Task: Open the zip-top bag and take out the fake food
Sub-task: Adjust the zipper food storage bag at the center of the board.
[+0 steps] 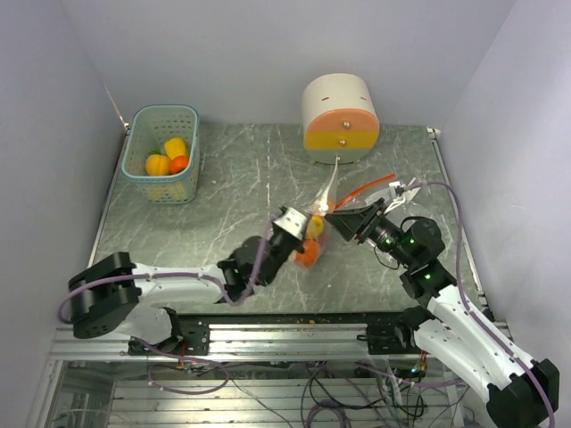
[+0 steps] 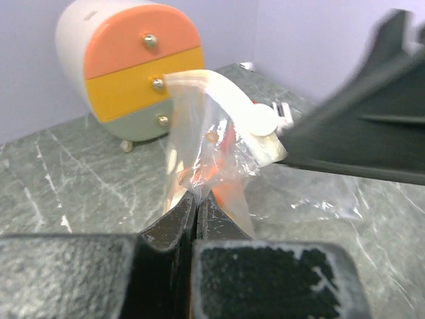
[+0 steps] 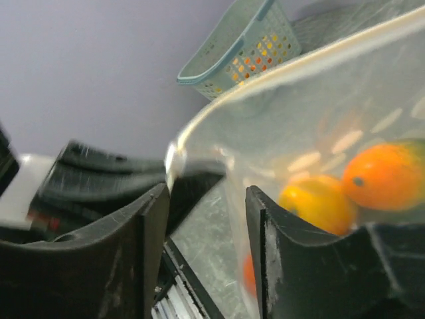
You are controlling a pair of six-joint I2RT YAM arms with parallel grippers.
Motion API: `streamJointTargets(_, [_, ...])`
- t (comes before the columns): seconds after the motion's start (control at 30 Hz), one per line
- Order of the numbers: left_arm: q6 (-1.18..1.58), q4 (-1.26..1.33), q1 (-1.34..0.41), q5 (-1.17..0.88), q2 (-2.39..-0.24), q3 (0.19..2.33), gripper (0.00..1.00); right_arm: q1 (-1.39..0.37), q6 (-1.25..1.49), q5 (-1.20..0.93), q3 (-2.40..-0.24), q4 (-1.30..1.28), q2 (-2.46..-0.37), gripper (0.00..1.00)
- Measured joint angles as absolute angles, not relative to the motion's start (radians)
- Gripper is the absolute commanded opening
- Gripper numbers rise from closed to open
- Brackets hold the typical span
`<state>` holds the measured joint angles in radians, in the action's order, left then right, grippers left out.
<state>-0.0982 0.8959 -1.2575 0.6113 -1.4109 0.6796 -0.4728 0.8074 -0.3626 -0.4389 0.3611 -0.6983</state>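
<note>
Left gripper (image 2: 196, 203) is clamped shut on a fold of the clear zip-top bag (image 2: 212, 143), its two black fingers pressed together with the plastic pinched between them, seen from the left wrist camera. From above, the bag hangs between the two arms over the middle of the grey marbled table (image 1: 223, 196), with the left arm reaching in from the lower left and the right arm from the lower right.

Right gripper (image 3: 207, 193) stands with its jaws apart. The bag's pale rim arcs across just above the gap and the film drapes in front of one finger, with nothing nipped between the pair.

Fake food is inside the bag: an orange piece (image 3: 385, 176) and a yellow piece (image 3: 319, 203) press against the plastic close beside the right gripper, and a smaller patch of orange shows lower down, too blurred to identify.

More plastic pieces, yellow, orange and green, lie in the pale teal basket (image 1: 169, 189) at the table's far left, well apart from the bag. The round cream container (image 1: 339, 116), with orange and yellow drawer fronts, sits at the back of the table just beyond the bag. A slender orange-red piece (image 1: 368, 188) lies on the table near the right gripper; what it is cannot be told.
</note>
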Motion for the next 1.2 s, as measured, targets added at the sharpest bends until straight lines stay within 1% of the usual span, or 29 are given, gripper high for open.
streamJointTargets(0.2, [0.075, 0.823, -1.040, 0.374, -1.243, 0.585, 0.07, -0.472, 0.688, -0.319, -0.482, 0.232, -0.611, 0.64])
streamJointTargets(0.4, [0.155, 0.713, -0.945, 0.104, -1.140, 0.572, 0.07, -0.472, 0.506, -0.335, -0.547, 0.150, -0.564, 0.74])
streamJointTargets(0.57, [0.171, 0.665, -0.893, -0.113, -1.069, 0.540, 0.07, -0.472, 0.360, -0.402, -0.585, 0.119, -0.593, 0.78])
streamJointTargets(0.7, [0.176, 0.645, -0.861, -0.262, -1.050, 0.534, 0.07, -0.472, 0.290, -0.461, -0.587, 0.114, -0.630, 0.78])
streamJointTargets(0.9, [0.157, 0.569, -0.848, -0.450, -1.049, 0.547, 0.07, -0.472, 0.174, -0.592, -0.613, 0.098, -0.704, 0.76])
streamJointTargets(0.97, [0.147, 0.550, -0.846, -0.497, -1.049, 0.551, 0.07, -0.472, 0.138, -0.625, -0.642, 0.096, -0.734, 0.73])
streamJointTargets(1.03, [0.142, 0.533, -0.843, -0.527, -1.049, 0.556, 0.07, -0.472, 0.113, -0.662, -0.667, 0.107, -0.762, 0.68])
streamJointTargets(1.1, [0.138, 0.526, -0.839, -0.549, -1.049, 0.562, 0.07, -0.472, 0.089, -0.699, -0.687, 0.109, -0.790, 0.59])
streamJointTargets(1.2, [0.137, 0.523, -0.833, -0.570, -1.048, 0.565, 0.07, -0.472, 0.058, -0.765, -0.712, 0.107, -0.841, 0.50])
